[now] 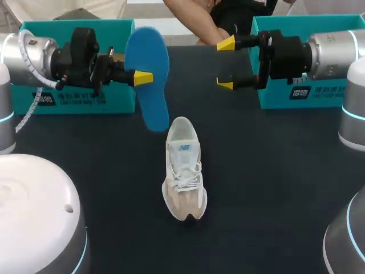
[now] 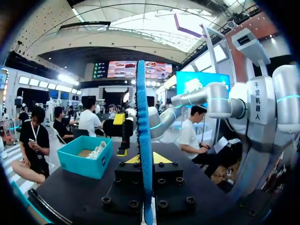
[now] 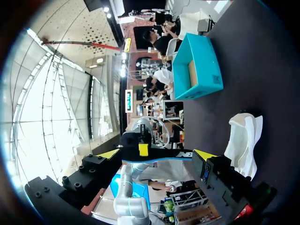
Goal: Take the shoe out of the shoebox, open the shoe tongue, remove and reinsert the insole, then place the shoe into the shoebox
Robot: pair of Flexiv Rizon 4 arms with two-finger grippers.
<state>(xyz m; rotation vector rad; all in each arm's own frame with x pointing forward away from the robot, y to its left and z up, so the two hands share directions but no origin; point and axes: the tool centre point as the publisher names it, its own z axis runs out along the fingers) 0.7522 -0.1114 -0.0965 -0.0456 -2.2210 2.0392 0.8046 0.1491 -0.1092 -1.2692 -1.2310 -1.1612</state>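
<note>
The shoe (image 1: 183,171) is out of its box and lies at the middle of the desk (image 1: 274,188), toe toward the near edge. Its blue insole (image 1: 149,68) is already out too, pinched upright in the closed jaws of the left gripper (image 1: 144,78) above the desk's far half. The right gripper (image 1: 226,64) hangs opposite, jaws wide and empty. Whether the tongue is pulled open I cannot tell. Left to do, by my reading: slide the insole back in, then put the shoe into a teal box (image 1: 117,97) at the far edge.
</note>
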